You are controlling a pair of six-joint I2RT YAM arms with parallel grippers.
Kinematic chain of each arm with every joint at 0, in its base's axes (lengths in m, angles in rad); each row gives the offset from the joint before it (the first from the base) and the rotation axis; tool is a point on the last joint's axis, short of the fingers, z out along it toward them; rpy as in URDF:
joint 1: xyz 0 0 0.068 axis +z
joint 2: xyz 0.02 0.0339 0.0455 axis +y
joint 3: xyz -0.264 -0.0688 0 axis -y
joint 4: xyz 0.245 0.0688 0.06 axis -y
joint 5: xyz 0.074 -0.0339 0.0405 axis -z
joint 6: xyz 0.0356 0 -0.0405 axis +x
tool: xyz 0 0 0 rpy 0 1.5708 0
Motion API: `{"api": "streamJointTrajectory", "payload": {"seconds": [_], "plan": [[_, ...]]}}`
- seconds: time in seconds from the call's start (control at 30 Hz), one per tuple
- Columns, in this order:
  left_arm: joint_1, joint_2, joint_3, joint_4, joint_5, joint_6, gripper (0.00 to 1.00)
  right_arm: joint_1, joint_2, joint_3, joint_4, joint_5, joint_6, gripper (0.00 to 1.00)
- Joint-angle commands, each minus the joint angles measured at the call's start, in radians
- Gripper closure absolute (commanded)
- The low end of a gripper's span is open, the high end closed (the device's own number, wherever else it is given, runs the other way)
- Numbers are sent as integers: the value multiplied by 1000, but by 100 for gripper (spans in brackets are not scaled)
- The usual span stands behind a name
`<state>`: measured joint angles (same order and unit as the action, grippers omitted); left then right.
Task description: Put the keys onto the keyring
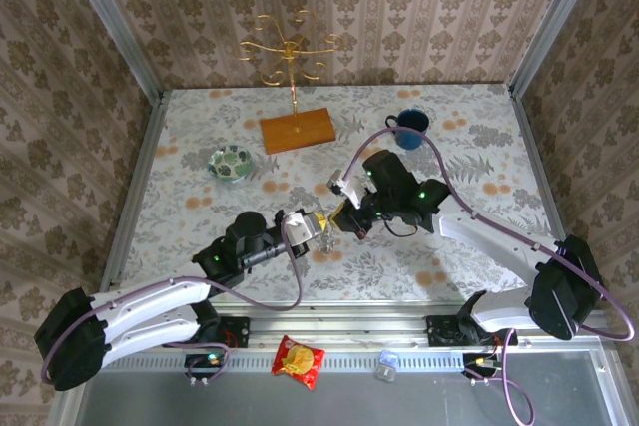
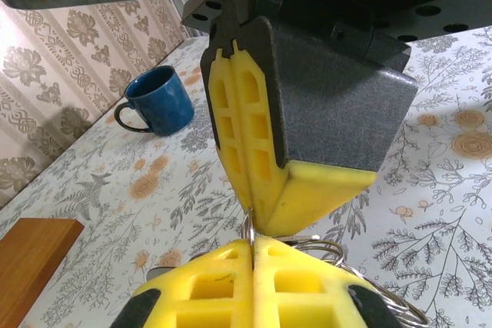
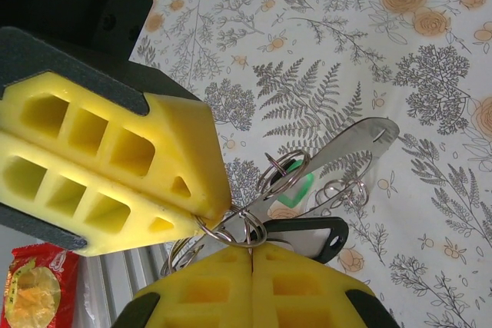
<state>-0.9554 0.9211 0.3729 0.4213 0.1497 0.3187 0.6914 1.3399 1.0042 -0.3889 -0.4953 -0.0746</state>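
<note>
My two grippers meet tip to tip over the middle of the table, left gripper (image 1: 321,226) and right gripper (image 1: 346,216). In the right wrist view the keyring (image 3: 350,146) is a flat silver band slanting up to the right. Beside it lie the green key head (image 3: 305,189) and the black key (image 3: 311,234), with small wire rings around them. My right gripper (image 3: 252,246) is shut on a small wire ring (image 3: 242,232) against the band. My left gripper (image 2: 253,240) is shut on a thin wire ring too, its yellow fingers (image 3: 115,167) touching that same cluster.
A blue mug (image 1: 411,124) stands at the back right. A patterned green bowl (image 1: 231,162) sits at the left. A gold hook stand on a wooden base (image 1: 297,131) is at the back centre. A red snack packet (image 1: 298,360) lies off the table's front edge.
</note>
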Motion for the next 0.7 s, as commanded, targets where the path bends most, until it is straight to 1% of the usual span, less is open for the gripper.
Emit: {"api": "streamJointTrajectory", "payload": {"seconds": [0.0,0.03,0.13,0.27,0.47,0.53,0.6,0.67], "plan": [[-14,-5,-18,78,3,-6,100,-21,1,12,35,-42,3,100],[-15,-3,-23,88,-2,-6,100,-26,3,8,43,-57,10,100],[-16,2,-45,140,-23,-9,100,-65,27,-38,112,-155,59,100],[-16,16,-58,174,-44,-15,100,-94,97,-56,167,-278,108,100],[-20,34,-79,216,-56,-27,100,-101,107,-59,215,-315,122,99],[-21,36,-84,229,-59,-30,100,-102,105,-62,215,-319,120,93],[-21,35,-85,231,-58,-32,100,-107,101,-64,210,-311,117,81],[-22,32,-86,232,-58,-32,100,-114,94,-73,207,-299,110,73]]}}
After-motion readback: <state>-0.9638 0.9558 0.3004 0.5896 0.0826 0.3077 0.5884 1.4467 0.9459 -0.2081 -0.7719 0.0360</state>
